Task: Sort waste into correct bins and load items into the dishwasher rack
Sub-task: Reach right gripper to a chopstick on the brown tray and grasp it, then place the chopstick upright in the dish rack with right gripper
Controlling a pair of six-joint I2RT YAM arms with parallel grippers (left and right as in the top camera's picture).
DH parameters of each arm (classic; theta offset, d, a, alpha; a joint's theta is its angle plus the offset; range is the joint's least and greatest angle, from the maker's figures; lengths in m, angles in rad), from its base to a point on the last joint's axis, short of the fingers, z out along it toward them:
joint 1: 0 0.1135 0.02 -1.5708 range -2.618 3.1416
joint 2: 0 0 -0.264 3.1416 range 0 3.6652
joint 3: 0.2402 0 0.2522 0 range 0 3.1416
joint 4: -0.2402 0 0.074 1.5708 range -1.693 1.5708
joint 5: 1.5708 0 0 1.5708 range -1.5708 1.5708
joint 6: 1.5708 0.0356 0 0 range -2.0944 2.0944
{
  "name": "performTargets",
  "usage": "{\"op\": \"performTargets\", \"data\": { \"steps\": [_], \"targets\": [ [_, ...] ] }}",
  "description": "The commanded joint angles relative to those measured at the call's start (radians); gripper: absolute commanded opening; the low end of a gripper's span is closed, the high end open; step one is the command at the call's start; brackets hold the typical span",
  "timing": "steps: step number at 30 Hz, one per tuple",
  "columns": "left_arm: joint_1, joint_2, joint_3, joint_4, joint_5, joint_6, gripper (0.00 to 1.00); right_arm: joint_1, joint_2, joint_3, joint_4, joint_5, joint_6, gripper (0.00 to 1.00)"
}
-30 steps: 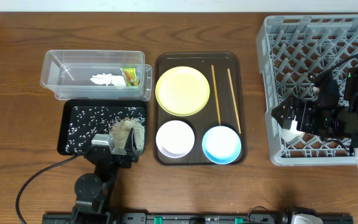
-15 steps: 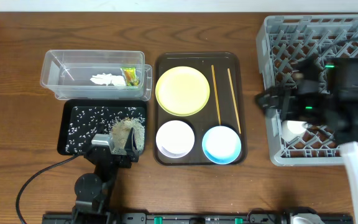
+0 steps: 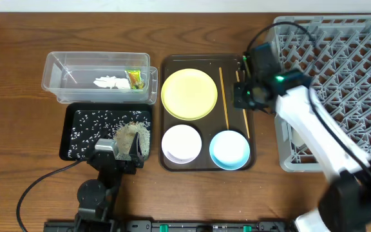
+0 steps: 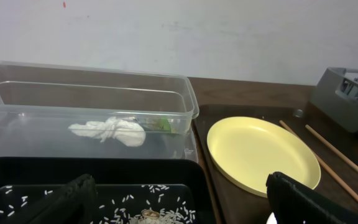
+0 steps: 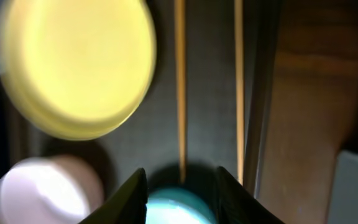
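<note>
My right gripper [image 3: 242, 98] hangs over the right side of the brown tray, above the two chopsticks [image 3: 225, 96]. Its jaws stand partly apart with nothing between them [image 5: 180, 199]; the light blue bowl [image 5: 179, 208] shows below the gap. The yellow plate [image 3: 189, 94], white bowl [image 3: 181, 143] and blue bowl [image 3: 229, 149] rest on that tray. The napkin [image 3: 110, 82] and wrapper [image 3: 134, 78] lie in the clear tub [image 3: 57, 71]. Rice scraps [image 3: 133, 136] lie in the black tray [image 3: 69, 145], under my open left gripper [image 3: 118, 154] [image 4: 179, 211]. The grey rack [image 3: 353, 58] stands at the right; the cup is hidden.
The brown serving tray [image 3: 205, 59] sits between the bins and the rack. My right arm [image 3: 314, 135] crosses the rack's front left corner. A cable [image 3: 37, 187] trails from the left arm over the bare wood table near the front edge.
The right arm swung left out of the rack to above the chopsticks, and its jaws narrowed. The left arm has not moved.
</note>
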Motion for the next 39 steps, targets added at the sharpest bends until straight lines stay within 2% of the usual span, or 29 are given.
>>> {"op": "performTargets", "data": {
  "steps": [1,9,11,13,15,17,25,32,39],
  "targets": [
    [0.004,-0.008,-0.028,-0.015,-0.008,0.005,0.89,0.011,0.114,0.012,0.042,0.042,0.06,0.33],
    [0.004,-0.008,-0.028,-0.015,-0.008,0.005,0.89,0.06,0.336,0.012,0.131,0.003,0.021,0.38],
    [0.004,-0.008,-0.028,-0.015,-0.008,0.005,0.89,0.069,0.366,0.012,0.144,0.008,0.022,0.3],
    [0.004,-0.008,-0.028,-0.015,-0.008,0.005,0.89,0.07,0.375,0.012,0.143,0.033,0.032,0.16],
    [0.004,-0.008,-0.028,-0.015,-0.008,0.005,0.9,0.065,0.371,0.012,0.143,0.068,0.033,0.07],
    [0.004,-0.008,-0.028,-0.015,-0.008,0.005,0.9,0.056,0.355,0.018,0.143,0.097,0.034,0.01],
    [0.004,-0.008,-0.028,-0.015,-0.008,0.005,0.9,-0.023,0.135,0.038,0.117,0.106,0.026,0.01],
    [0.004,-0.008,-0.028,-0.015,-0.008,0.005,0.89,-0.137,-0.108,0.038,0.016,0.105,-0.113,0.01],
    [0.004,-0.008,-0.028,-0.015,-0.008,0.005,0.9,-0.302,-0.159,0.038,-0.033,0.114,-0.245,0.01]
  ]
}}
